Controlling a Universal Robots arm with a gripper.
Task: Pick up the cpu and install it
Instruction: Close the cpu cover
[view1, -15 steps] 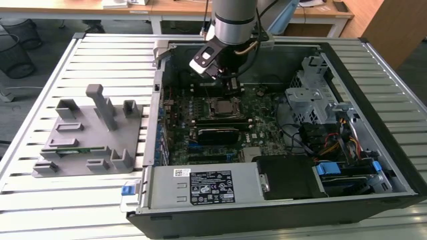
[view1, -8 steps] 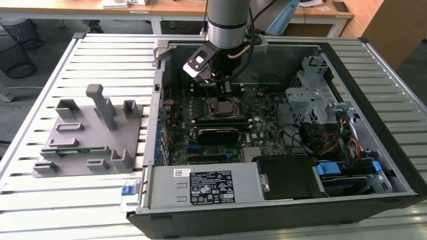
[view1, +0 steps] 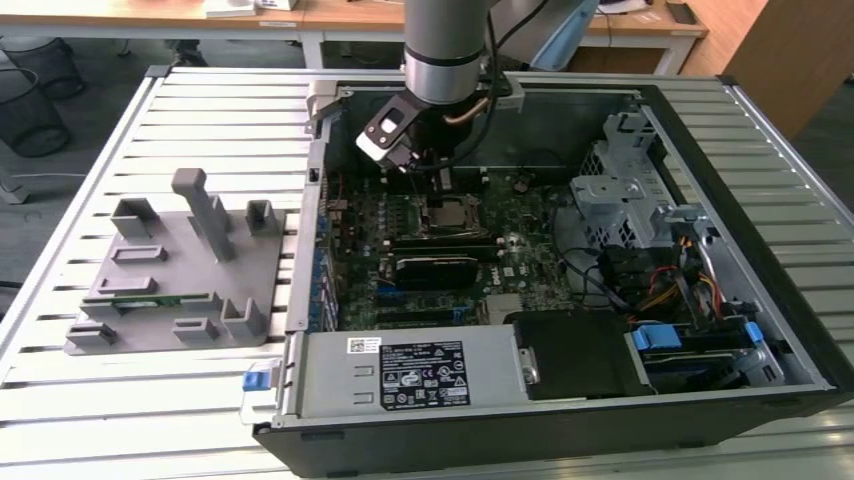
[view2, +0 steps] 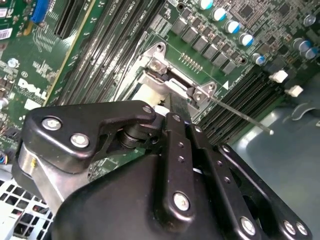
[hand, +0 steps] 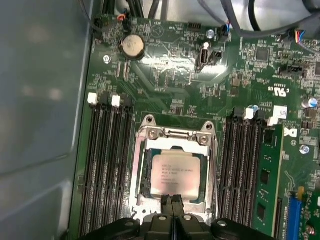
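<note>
Cpu (hand: 172, 175) lies flat in its socket (hand: 144, 146), grey top up, its square edges parallel to the memory slots (hand: 105, 165) on either side. The tool (hand: 172, 200) is pressed together, empty, at one edge of it. Around them spreads the motherboard (hand: 170, 90) in an open case (view1: 534, 440) on a slatted worktop (view1: 214, 110), with desks (view1: 340, 15) behind.

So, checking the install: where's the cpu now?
In the first wrist view the cpu lies inside the socket's metal frame, between two banks of memory slots, with the pincer at its edge.
</note>
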